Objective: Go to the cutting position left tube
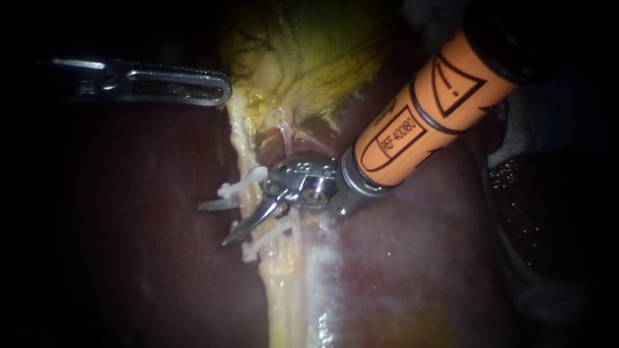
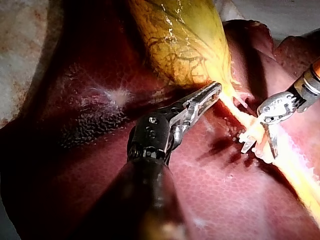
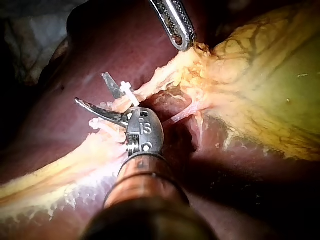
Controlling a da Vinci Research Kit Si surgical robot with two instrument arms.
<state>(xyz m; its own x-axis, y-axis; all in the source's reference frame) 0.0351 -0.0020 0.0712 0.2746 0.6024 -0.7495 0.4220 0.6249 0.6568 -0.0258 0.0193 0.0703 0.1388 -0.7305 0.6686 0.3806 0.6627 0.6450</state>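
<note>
My orange-sleeved right instrument holds its thin blades spread astride the pale, stringy left tube, between white plastic clips. Any sideways drift could nick a clip. Beyond, my left instrument grips the yellow-green gallbladder.

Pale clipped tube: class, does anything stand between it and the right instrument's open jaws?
Nothing visible does. The right instrument has its open jaws astride the pale yellowish tube, with a white plastic clip right beside them.
</note>
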